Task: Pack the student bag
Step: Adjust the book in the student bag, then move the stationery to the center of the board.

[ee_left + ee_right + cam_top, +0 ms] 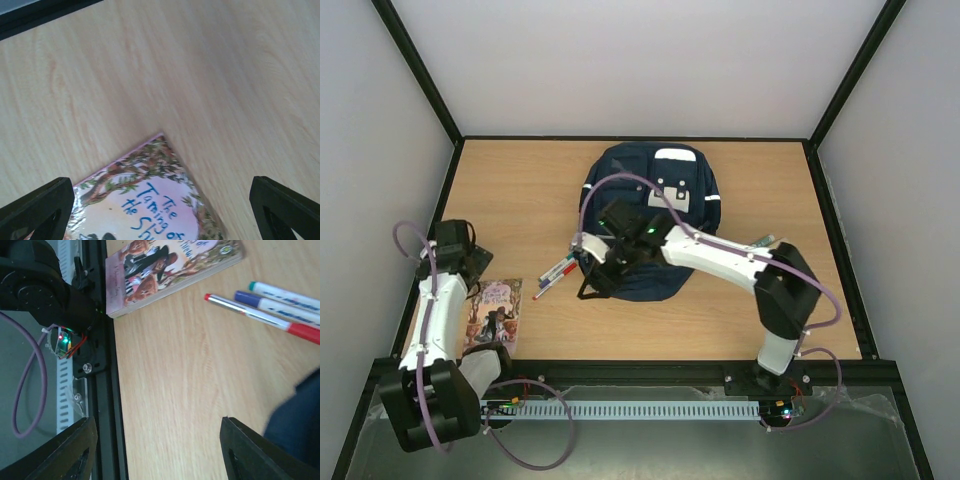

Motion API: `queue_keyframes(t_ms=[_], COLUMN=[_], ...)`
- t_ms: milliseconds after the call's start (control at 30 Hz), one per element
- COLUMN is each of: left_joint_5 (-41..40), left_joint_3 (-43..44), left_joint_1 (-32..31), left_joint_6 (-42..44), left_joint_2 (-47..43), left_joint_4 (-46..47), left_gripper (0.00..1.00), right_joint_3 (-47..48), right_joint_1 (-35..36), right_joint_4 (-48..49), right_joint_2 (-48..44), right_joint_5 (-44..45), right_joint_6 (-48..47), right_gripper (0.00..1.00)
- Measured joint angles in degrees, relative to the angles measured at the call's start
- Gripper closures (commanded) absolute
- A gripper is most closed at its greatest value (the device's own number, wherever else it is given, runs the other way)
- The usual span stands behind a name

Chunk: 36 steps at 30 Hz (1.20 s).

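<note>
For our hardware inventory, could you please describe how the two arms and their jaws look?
The left arm and right arm have white links, bulky black joints and looping purple cables. The left gripper and right gripper have plain black, wedge-shaped jaws.

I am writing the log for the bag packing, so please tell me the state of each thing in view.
student bag: lying flat, front pocket up
book: closed, flat, cover up, outside the bag
three markers: lying side by side, outside the bag
left gripper: open, empty, over the book's corner
right gripper: open, empty, beside the bag
</note>
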Motion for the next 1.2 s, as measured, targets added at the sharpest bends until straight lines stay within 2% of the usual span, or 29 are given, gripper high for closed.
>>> queue_keyframes(t_ms=[267, 633, 833, 1067, 1200], left_joint_5=[-0.81, 5.81, 9.79, 10.64, 10.19], left_joint_3=[-3.34, -9.57, -11.23, -13.46, -12.74], left_joint_1=[3.28, 4.07, 0.66, -5.20, -6.49], left_joint_6=[-6.32, -8.90, -9.73, -12.76, -13.81], left_joint_2=[5.05, 6.25, 4.68, -0.66, -1.31], left_joint_4=[-3.19, -3.10, -2.49, -2.49, -3.37], left_gripper=[0.01, 0.01, 0.02, 0.03, 0.02], right_joint_3=[4.00, 3.85, 3.56, 3.19, 3.02], right_joint_1=[4.09, 4.15, 4.15, 4.15, 4.15], right_joint_4=[0.42, -0.13, -0.48, -1.05, -1.36], right_joint_2=[8.90, 10.34, 10.34, 10.32, 10.32], right_joint_5=[-1.01, -0.66, -0.26, 0.31, 0.39], right_joint_6=[2.86, 2.58, 1.88, 1.07, 0.66], right_gripper=[0.32, 0.32, 0.32, 0.32, 0.32])
